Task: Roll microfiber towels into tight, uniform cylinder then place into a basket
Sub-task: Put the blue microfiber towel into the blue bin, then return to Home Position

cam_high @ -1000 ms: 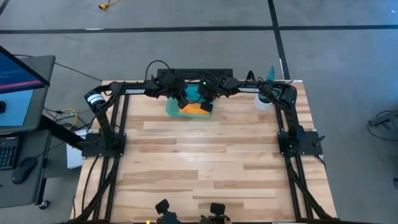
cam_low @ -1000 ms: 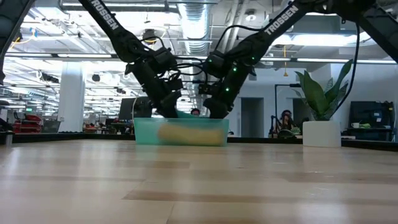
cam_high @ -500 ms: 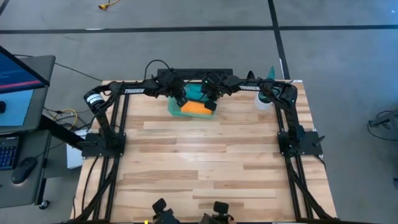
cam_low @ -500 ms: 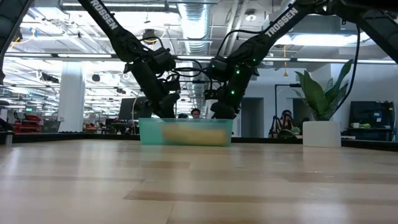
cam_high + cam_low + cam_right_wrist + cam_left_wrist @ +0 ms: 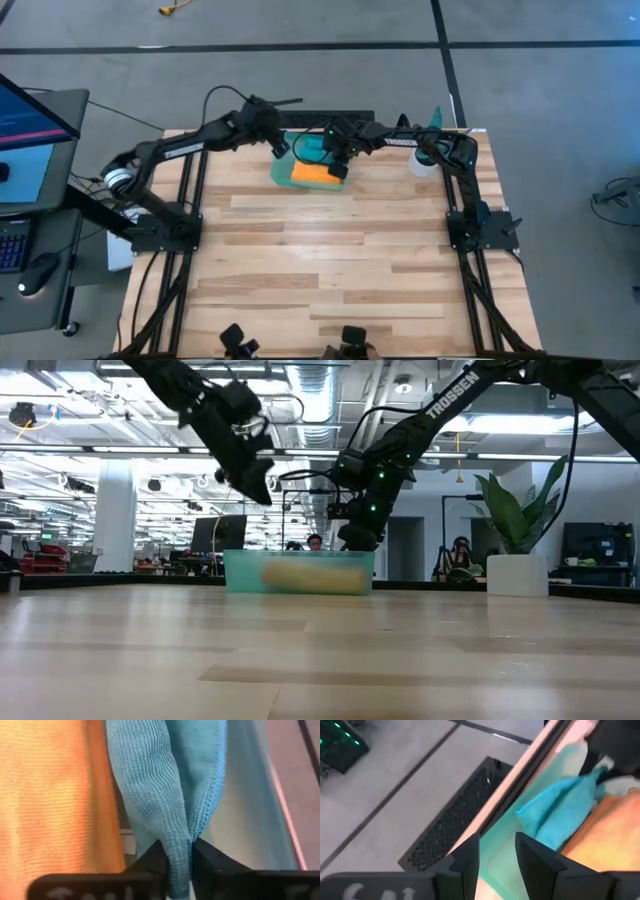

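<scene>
My left gripper [image 5: 283, 146] hangs above the basket's [image 5: 280, 172] left end, jaws spread with nothing between them. The basket sits at the table's [image 5: 320, 260] far edge; inside it the orange towel [image 5: 316, 173] lies on the near side, the teal towel [image 5: 311, 150] behind it. My right gripper [image 5: 335, 160] is over the basket's right half, jaws pinching a fold of the teal towel.
</scene>
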